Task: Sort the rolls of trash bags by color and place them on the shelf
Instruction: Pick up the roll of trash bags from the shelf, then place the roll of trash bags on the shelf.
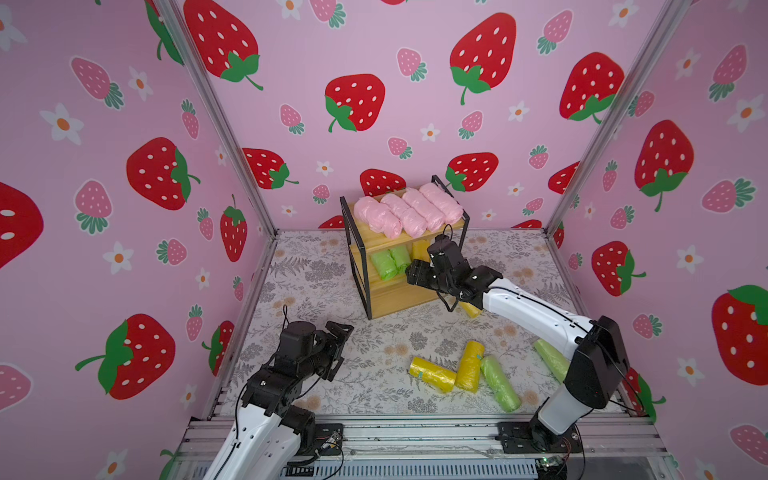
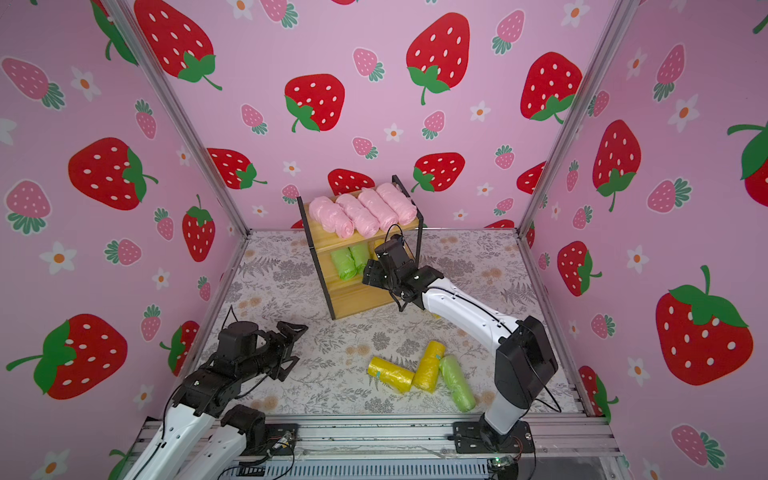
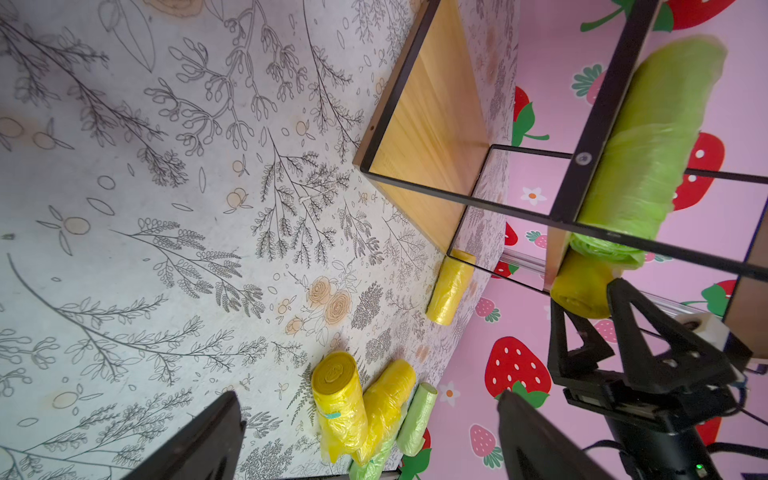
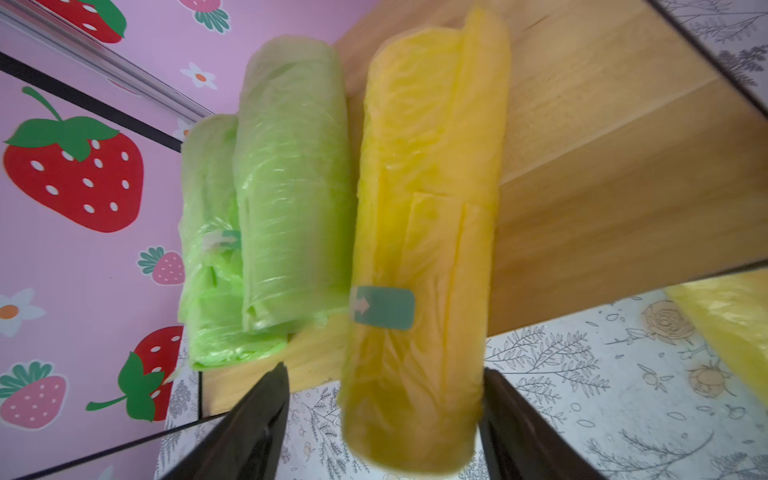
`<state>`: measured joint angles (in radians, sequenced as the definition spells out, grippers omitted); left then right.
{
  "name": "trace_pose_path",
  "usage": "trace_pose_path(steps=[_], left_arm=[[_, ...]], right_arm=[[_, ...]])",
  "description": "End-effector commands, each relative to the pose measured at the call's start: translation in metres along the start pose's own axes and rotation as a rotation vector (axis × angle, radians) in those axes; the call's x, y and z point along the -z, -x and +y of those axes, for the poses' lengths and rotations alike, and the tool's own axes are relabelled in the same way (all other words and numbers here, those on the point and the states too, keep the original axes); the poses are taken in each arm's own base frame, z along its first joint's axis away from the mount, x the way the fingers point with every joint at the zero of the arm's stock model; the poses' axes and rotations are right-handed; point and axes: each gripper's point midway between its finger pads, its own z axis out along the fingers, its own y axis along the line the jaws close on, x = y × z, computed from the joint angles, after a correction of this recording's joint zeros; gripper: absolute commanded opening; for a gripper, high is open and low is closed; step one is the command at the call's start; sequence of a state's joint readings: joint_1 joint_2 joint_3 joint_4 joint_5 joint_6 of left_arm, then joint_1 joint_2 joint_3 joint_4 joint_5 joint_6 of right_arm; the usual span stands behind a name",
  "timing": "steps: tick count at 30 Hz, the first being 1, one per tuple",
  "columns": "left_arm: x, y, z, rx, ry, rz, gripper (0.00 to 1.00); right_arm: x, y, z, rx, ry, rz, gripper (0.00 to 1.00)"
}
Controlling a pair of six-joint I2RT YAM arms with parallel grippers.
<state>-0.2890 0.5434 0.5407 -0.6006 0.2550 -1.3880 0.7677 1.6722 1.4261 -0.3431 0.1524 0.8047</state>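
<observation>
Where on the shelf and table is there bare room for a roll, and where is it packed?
Free: the bottom board; the middle board beyond the yellow roll; the table between the left tool and the shelf. Crowded: the top board, filled by four pink rolls; the front right table, with yellow and green rolls.

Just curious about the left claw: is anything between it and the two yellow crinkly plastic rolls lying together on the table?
Nothing visible: only bare floral tabletop lies between the open left gripper and the two yellow plastic rolls.
</observation>
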Motion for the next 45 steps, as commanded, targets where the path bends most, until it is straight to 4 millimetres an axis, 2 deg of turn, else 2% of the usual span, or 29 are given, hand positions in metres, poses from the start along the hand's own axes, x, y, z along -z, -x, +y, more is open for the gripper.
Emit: trace_pose_path(steps=[1, 7, 11, 14, 19, 21, 23, 28, 31, 35, 37, 40, 42, 45], left_arm=[[-0.002, -0.002, 0.000, -0.013, -0.011, 0.008, 0.99], [-0.004, -0.002, 0.000, -0.013, -0.007, 0.015, 0.99], [-0.006, -0.002, 0.003, -0.010, -0.002, 0.015, 0.99], [-0.006, -0.002, 0.005, -0.008, -0.002, 0.013, 0.99], [-0.006, -0.002, 0.005, -0.007, -0.001, 0.013, 0.98], [-0.007, -0.002, 0.006, -0.009, 0.000, 0.015, 0.98], [-0.007, -0.002, 0.007, -0.009, 0.003, 0.013, 0.98], [-0.005, -0.001, 0.005, -0.015, -0.008, 0.004, 0.98], [-0.004, 0.000, 0.004, -0.027, -0.009, 0.001, 0.97], [-0.003, 0.000, 0.002, -0.041, -0.011, -0.001, 0.96], [-0.001, 0.000, 0.002, -0.044, -0.008, -0.005, 0.96], [0.001, 0.002, -0.001, -0.051, -0.009, -0.015, 0.96], [0.002, 0.002, -0.003, -0.051, -0.007, -0.017, 0.95], [0.002, 0.001, -0.004, -0.050, -0.011, -0.011, 0.95]], right_arm=[[0.001, 0.012, -0.002, 0.035, -0.042, -0.038, 0.74], [-0.003, 0.017, -0.001, 0.058, -0.056, -0.058, 0.70], [-0.008, 0.017, 0.000, 0.070, -0.061, -0.051, 0.62], [-0.010, 0.015, -0.002, 0.077, -0.071, -0.053, 0.51], [-0.010, 0.012, -0.010, 0.071, -0.093, -0.055, 0.24], [-0.006, 0.011, -0.013, 0.063, -0.095, -0.058, 0.10], [0.000, 0.008, -0.017, 0.059, -0.094, -0.057, 0.00], [0.033, -0.005, -0.020, 0.065, -0.030, -0.035, 0.00], [0.060, -0.016, -0.026, 0.058, 0.023, -0.019, 0.00], [0.093, -0.043, -0.042, -0.015, 0.092, 0.014, 0.00], [0.102, -0.061, -0.052, -0.071, 0.114, 0.041, 0.00], [0.103, -0.089, -0.062, -0.148, 0.156, 0.068, 0.00], [0.088, -0.110, -0.067, -0.199, 0.180, 0.106, 0.00], [0.066, -0.124, -0.049, -0.215, 0.294, 0.142, 0.00]])
